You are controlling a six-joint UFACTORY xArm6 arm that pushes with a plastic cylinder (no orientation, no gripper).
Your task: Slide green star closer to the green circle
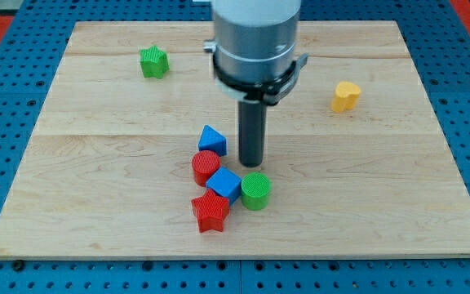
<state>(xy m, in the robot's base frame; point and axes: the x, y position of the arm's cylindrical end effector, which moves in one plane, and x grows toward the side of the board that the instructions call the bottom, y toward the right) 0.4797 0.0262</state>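
My tip (253, 165) stands near the middle of the wooden desk (431, 204), just above the green circle (255, 191) and just to the right of the blue triangle (212, 140); whether it touches the circle I cannot tell. The tool is a bare rod with nothing to clench or release, so it grasps nothing and can only push. The green star (153, 62) lies well apart from it, up at about eleven o'clock from the tip, near the desk's top-left corner. The green circle sits at the right-hand end of a tight cluster with a red cylinder (206, 167), a blue cube (224, 184) and a red star (210, 212). To do this step well, I judge the tip should travel round to the far side of the green star, at its ten or eleven o'clock, without brushing the blue triangle, then push along the line toward four or five o'clock, keeping the contact centred so the star does not spin off sideways. The cluster stands partly in that path, so stopping short of it seems wise. The yellow block (346, 96) at two o'clock is out of the way. No brand, label or writing can be read anywhere.
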